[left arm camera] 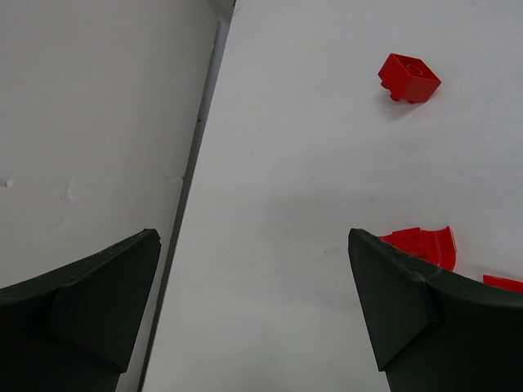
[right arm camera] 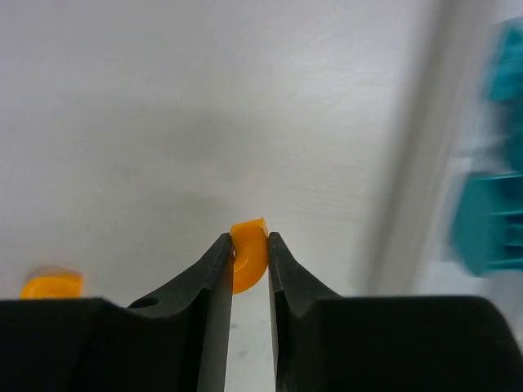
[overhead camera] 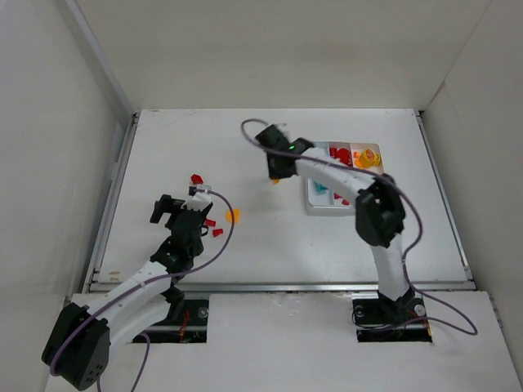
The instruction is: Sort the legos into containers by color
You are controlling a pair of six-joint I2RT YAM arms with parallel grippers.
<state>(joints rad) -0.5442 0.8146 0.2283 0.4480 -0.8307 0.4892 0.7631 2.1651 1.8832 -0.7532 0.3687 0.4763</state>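
Nearest to me, the left fingers [left arm camera: 90, 310] stand wide open and empty over the tabletop [overhead camera: 270, 245]. There are three red bricks [left arm camera: 409, 77] around them, two partly hidden behind one finger, and one loose orange piece [overhead camera: 233, 216] lies near. Further out, the right fingers [right arm camera: 204, 318] are closed on one curved orange brick [right arm camera: 248, 251], just left of the white tray [overhead camera: 315, 204]. Farthest, the tray holds red, orange and teal bricks [right arm camera: 489, 222] that I cannot count, because the right arm [overhead camera: 377, 214] crosses over it.
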